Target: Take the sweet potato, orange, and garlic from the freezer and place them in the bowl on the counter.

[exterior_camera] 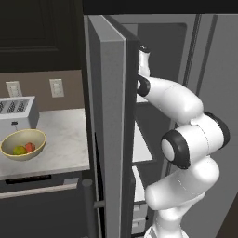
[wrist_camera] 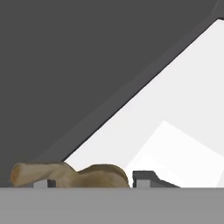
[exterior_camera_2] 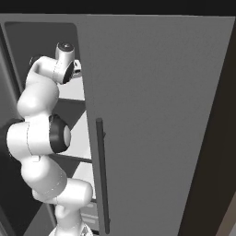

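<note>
My arm reaches into the open freezer (exterior_camera: 153, 32), past its long grey door (exterior_camera: 111, 116). In the hand view a tan, lumpy garlic (wrist_camera: 94, 174) with a stubby stem is held above the white freezer shelf (wrist_camera: 175, 109). My gripper (wrist_camera: 92, 183) has one dark fingertip on each side of it, both touching it. On the counter (exterior_camera: 65, 139) stands the pale yellow bowl (exterior_camera: 39, 137). Inside it lie the yellow-olive orange (exterior_camera: 19, 150) and the reddish sweet potato (exterior_camera: 30, 147).
A silver toaster (exterior_camera: 16, 111) stands behind the bowl against the wall. The freezer door juts out between the counter and my arm. The closed fridge door (exterior_camera_2: 156, 115) with its vertical handle (exterior_camera_2: 101, 175) stands right of my arm.
</note>
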You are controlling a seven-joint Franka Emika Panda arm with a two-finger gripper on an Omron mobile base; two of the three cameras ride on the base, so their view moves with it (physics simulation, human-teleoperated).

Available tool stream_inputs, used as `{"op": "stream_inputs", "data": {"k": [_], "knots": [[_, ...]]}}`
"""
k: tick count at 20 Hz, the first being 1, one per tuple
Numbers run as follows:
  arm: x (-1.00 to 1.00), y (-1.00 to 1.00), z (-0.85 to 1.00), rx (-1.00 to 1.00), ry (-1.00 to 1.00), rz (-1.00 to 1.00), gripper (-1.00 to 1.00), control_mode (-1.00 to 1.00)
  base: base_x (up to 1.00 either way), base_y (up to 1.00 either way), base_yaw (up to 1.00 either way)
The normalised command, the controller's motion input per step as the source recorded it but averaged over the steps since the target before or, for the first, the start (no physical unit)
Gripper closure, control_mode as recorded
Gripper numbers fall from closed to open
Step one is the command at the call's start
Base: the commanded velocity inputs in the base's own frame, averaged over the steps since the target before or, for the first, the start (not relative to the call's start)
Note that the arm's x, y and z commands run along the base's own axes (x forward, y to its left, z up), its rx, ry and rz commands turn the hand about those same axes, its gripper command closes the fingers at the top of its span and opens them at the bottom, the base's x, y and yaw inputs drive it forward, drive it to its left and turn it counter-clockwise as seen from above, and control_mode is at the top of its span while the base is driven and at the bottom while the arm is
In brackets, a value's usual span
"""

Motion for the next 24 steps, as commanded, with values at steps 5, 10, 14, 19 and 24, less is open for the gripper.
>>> {"op": "stream_inputs", "data": {"k": [5,10,14,19,24], "knots": [[-0.01,0.0,-0.01,0.0,-0.02,0.0,1.0,-1.0,0.0,0.0,0.0],[-0.48,-0.11,0.01,0.0,-0.02,0.0,1.0,-1.0,0.0,0.0,0.0],[-0.63,-0.29,0.04,0.0,0.0,0.0,1.0,-1.0,0.0,0.0,0.0],[-0.54,-0.19,0.1,0.0,-0.04,-0.06,1.0,-1.0,0.0,0.0,0.0],[-0.59,-0.28,0.13,0.0,-0.01,-0.08,1.0,-1.0,0.0,0.0,0.0]]}}
